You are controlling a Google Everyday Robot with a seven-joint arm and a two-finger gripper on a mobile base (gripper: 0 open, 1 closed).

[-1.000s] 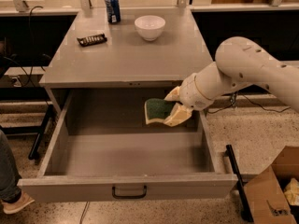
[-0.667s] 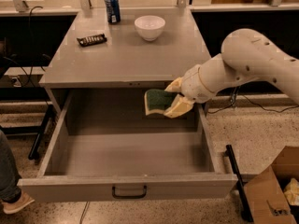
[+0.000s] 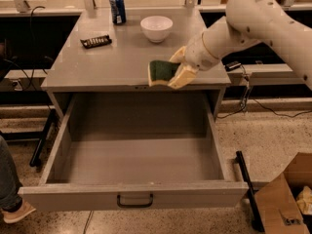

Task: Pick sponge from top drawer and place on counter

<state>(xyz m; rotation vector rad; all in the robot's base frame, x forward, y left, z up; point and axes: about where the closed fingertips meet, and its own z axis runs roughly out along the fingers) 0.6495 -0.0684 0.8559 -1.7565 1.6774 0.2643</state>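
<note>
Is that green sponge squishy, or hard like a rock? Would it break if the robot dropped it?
Probably squishy: the sponge shows a yellow foam layer under its green face. It is likely very light, since the hand holds it by one end above the counter's front edge. It's flat, so if dropped it should just plop down, not roll or break.
</note>
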